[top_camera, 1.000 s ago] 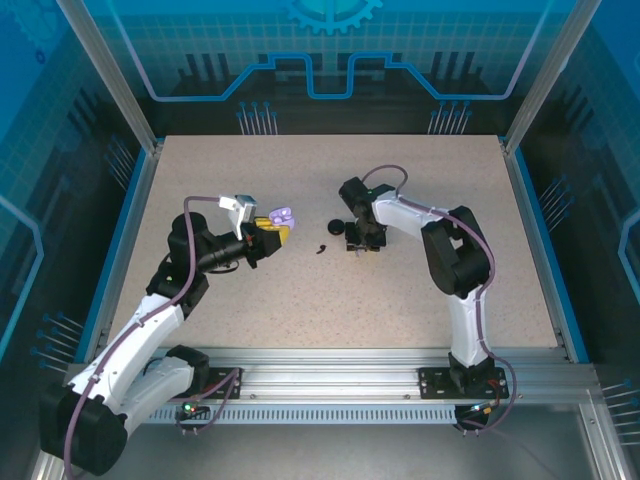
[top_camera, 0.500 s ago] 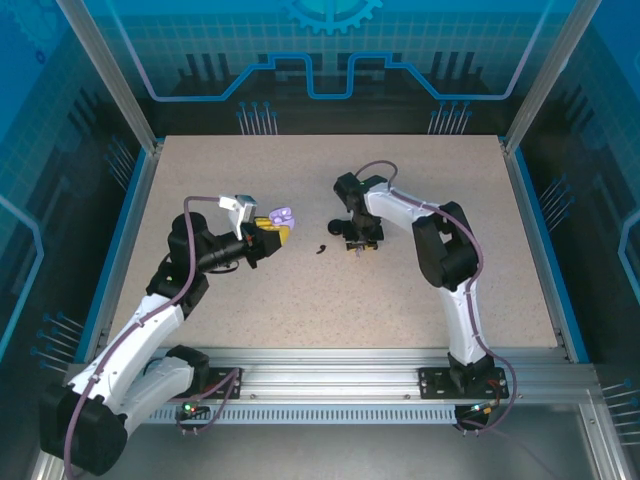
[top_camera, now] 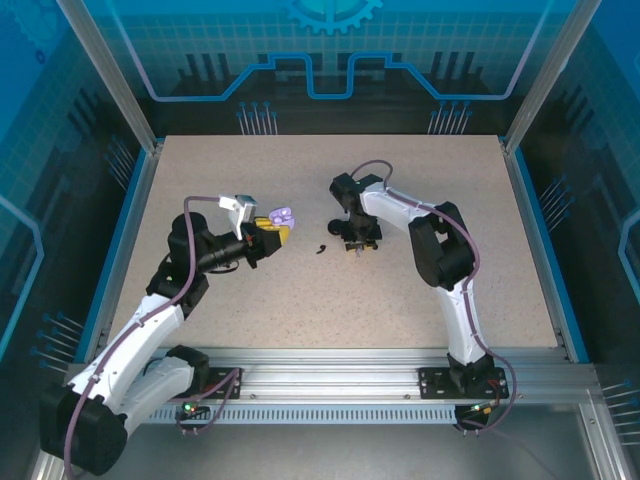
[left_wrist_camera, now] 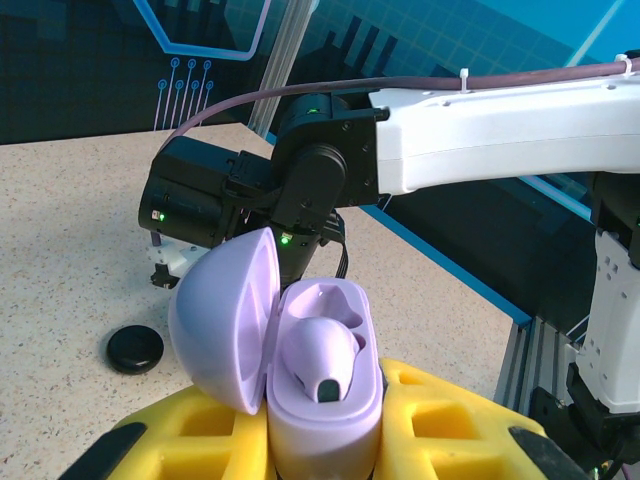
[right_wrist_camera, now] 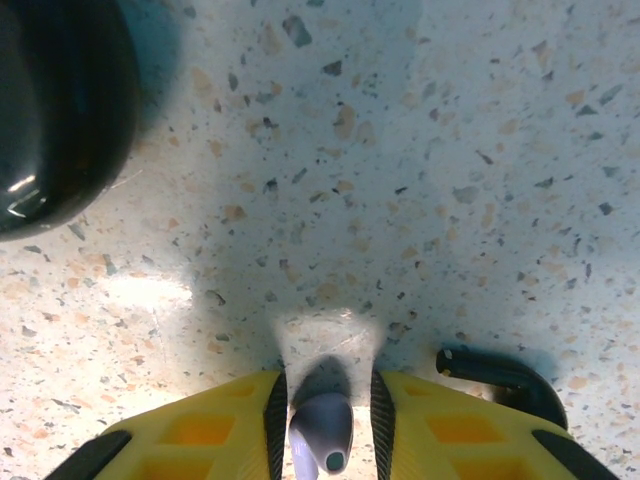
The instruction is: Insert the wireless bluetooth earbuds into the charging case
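The charging case (left_wrist_camera: 330, 425) is lilac, with its lid (left_wrist_camera: 222, 320) swung open. My left gripper (left_wrist_camera: 322, 445) is shut on its lower body and holds it upright above the table (top_camera: 283, 216). One lilac earbud (left_wrist_camera: 318, 352) sits in a socket; the socket beside it is empty. My right gripper (right_wrist_camera: 325, 405) is low over the table (top_camera: 357, 245), its yellow fingers (right_wrist_camera: 200, 430) part open around the other lilac earbud (right_wrist_camera: 322, 432), tip toward the camera.
A round black puck (top_camera: 335, 224) lies on the table between the grippers, close to the right gripper (right_wrist_camera: 45, 110). A small black curved piece (top_camera: 321, 248) lies just left of it. The right arm (left_wrist_camera: 480, 130) stretches across behind the case.
The right arm's elbow has swung slightly left and its jaws have narrowed around the earbud. The left arm and the case have not moved.
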